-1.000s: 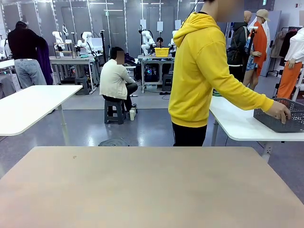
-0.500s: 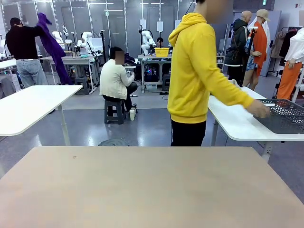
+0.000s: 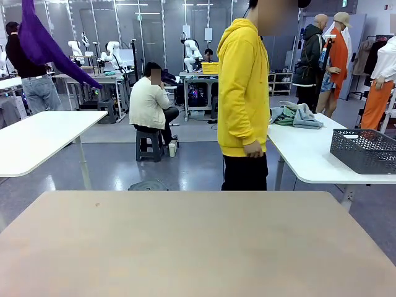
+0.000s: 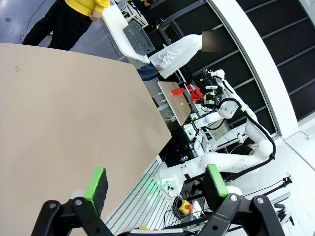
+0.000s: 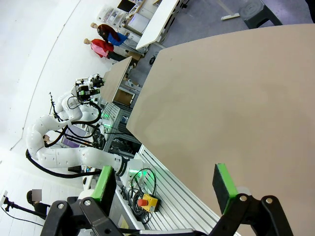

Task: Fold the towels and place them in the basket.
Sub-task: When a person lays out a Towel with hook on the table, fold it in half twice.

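Observation:
Two towels lie crumpled together on the white side table [image 3: 307, 154] to the right, off my beige table: a sea-green towel [image 3: 283, 116] and a pale grey-blue towel [image 3: 307, 117]. The dark grey lattice basket [image 3: 364, 150] stands on that same side table, nearer its front right; it also appears far off as the basket [image 4: 138, 40] in the left wrist view. My left gripper [image 4: 156, 182] hangs open over the beige table's edge with nothing between its fingers. My right gripper [image 5: 163, 185] is likewise open and holds nothing.
A person in a yellow hoodie [image 3: 242, 93] stands at the far side of my bare beige table [image 3: 185, 247], arm hanging down. Another white table [image 3: 37, 139] stands at far left. Other people and workbenches are farther back.
The person has taken the hand off the basket, drawn the arm back to their side and straightened up, which uncovers the towels behind. The basket stays on the side table.

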{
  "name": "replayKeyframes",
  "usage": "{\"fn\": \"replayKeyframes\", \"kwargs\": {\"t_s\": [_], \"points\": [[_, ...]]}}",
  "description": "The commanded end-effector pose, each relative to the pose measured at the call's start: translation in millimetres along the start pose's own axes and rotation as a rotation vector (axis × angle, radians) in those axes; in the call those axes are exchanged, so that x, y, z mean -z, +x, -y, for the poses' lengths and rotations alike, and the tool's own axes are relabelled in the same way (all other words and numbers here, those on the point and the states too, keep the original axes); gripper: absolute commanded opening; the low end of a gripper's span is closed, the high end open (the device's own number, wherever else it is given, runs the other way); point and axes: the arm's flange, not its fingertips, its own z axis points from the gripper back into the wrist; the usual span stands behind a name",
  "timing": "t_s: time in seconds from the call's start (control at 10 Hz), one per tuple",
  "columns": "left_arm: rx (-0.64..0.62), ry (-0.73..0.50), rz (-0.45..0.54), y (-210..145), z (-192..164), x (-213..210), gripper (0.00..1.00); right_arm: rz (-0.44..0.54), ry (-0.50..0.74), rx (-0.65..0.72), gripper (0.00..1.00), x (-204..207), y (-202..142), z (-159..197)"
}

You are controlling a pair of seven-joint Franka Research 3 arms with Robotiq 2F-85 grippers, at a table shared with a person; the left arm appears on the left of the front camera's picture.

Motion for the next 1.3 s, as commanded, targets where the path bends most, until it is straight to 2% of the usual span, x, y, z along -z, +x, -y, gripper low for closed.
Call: {"fn": "replayKeyframes", "kwargs": {"t_s": [0.0,1.2], "points": [[0.005,-0.016,0.000,-0.1,0.2,-1.0,1.00,0.002,0.004,-0.014,1.00,-1.1,-0.2,0.0],[0.005,-0.016,0.000,-0.1,0.2,-1.0,1.00,0.002,0.004,-0.014,1.00,-1.1,-0.2,0.0]]}}
